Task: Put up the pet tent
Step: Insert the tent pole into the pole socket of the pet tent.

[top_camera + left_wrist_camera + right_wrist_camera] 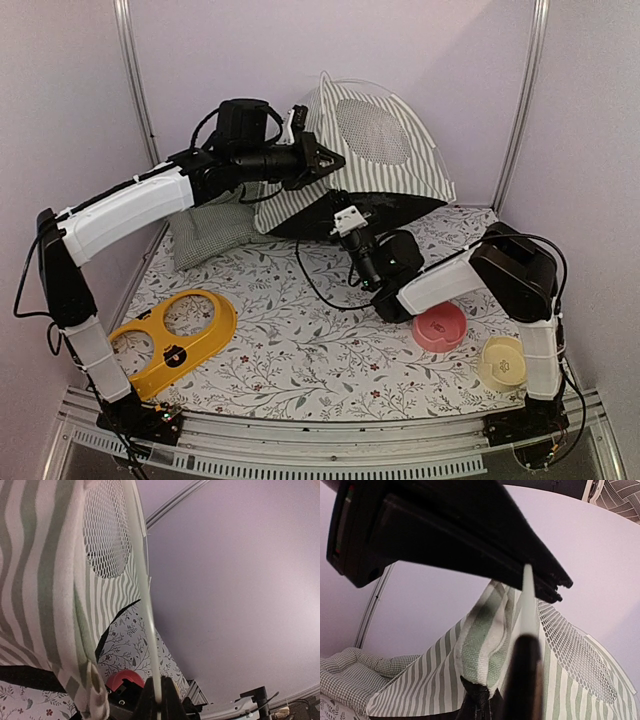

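Note:
The pet tent (390,150), green-and-white striped with a round white mesh panel, stands partly raised at the back of the mat. My left gripper (318,160) is well below its peak. In the left wrist view the left gripper (159,699) is shut on a thin white pole (145,595) that runs up along the mesh. My right gripper (345,215) sits lower, at the tent's front black hem. In the right wrist view the right gripper (522,647) is shut, and the same pole (529,600) rises in front of it toward the left gripper's black body (445,530). A striped fabric corner (480,650) is held in the right gripper's fingers.
A green checked cushion (205,235) lies left of the tent, under the left arm. A yellow two-hole bowl stand (175,340) sits front left. A pink bowl (440,327) and a cream bowl (503,362) rest front right by the right arm. Walls close in on three sides.

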{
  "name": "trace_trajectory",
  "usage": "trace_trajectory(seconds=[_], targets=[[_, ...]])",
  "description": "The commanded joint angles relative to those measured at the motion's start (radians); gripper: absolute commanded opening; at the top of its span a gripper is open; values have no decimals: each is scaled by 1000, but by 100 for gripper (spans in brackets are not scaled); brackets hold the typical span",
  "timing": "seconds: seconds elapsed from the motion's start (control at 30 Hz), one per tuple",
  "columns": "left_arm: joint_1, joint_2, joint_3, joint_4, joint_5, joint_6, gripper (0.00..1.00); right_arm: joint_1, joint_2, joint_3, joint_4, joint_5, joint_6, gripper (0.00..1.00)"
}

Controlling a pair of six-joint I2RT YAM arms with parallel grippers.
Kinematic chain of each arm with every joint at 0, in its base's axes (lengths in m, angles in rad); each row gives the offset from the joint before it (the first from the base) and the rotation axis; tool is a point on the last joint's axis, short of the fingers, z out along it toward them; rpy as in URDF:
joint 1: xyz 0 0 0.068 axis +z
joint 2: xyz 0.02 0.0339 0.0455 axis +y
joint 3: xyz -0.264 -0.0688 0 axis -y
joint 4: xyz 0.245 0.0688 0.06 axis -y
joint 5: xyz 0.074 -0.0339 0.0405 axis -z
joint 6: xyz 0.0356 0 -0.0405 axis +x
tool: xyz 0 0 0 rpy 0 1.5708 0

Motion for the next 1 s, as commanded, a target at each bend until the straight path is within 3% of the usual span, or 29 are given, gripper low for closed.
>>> trace_trajectory(seconds=[0.0,0.23,0.53,0.97], targets=[[30,-24,19,151,-95,43,0,36,-39,-100,128,-30,34,0],[39,-31,25,195,-241,110,0,55,-56,-188,173,-11,51,0],[79,-55,-12,280,-239,98,0,58,-102,-306,172,-9,103,0],[103,-116,-97,471,-274,118,0,79,-75,-333,182,7,105,0]])
